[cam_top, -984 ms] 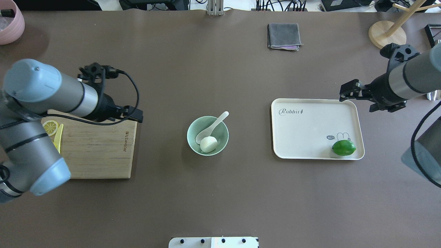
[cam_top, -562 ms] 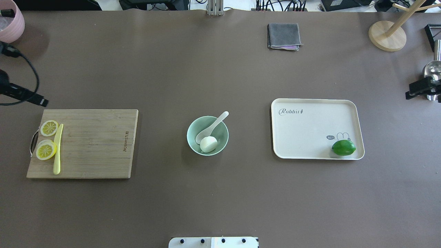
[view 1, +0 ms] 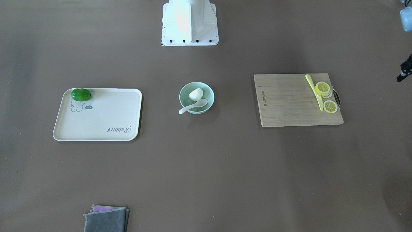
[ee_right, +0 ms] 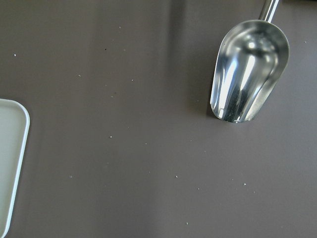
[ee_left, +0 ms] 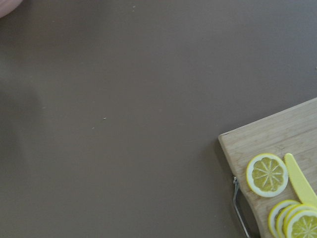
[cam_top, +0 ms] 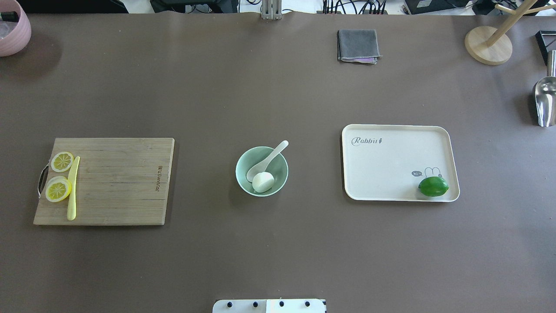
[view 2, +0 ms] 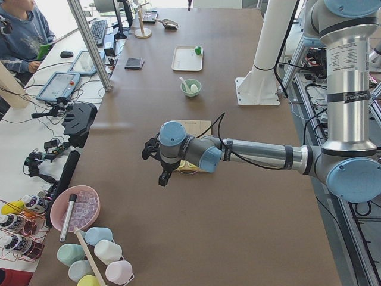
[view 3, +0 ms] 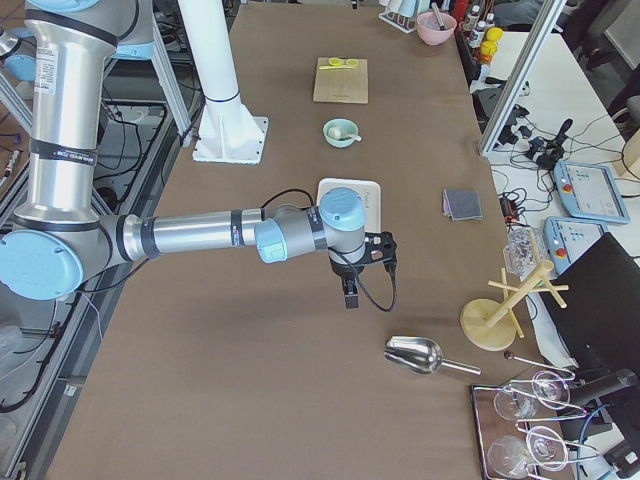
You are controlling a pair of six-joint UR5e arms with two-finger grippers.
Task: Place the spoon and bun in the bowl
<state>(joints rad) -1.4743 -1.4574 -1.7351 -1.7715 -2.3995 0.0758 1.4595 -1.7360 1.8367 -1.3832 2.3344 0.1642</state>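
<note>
The pale mint-green bowl (cam_top: 241, 163) stands at the table's middle, also in the front view (view 1: 209, 93). The white bun (cam_top: 263, 181) lies inside it (view 1: 196, 94). The white spoon (cam_top: 266, 161) has its scoop in the bowl and its handle resting over the rim (view 1: 192, 106). My left gripper (view 2: 164, 176) hangs over bare table beyond the cutting board; a sliver of it shows at the front view's right edge (view 1: 406, 69). My right gripper (view 3: 350, 290) hangs between the tray and the metal scoop. I cannot tell whether either is open or shut.
A wooden cutting board (cam_top: 121, 182) with lemon slices (cam_top: 58, 190) and a yellow-green knife (cam_top: 73, 188) lies left. A cream tray (cam_top: 386, 165) with a lime (cam_top: 433, 186) lies right. A grey cloth (cam_top: 358, 45), wooden stand (cam_top: 487, 44), metal scoop (cam_top: 545, 101) and pink bowl (cam_top: 13, 30) sit around the table's edges.
Both arms have swung outward and left the overhead view, the left one to the left, the right one to the right. Bowl, spoon and bun have not moved.
</note>
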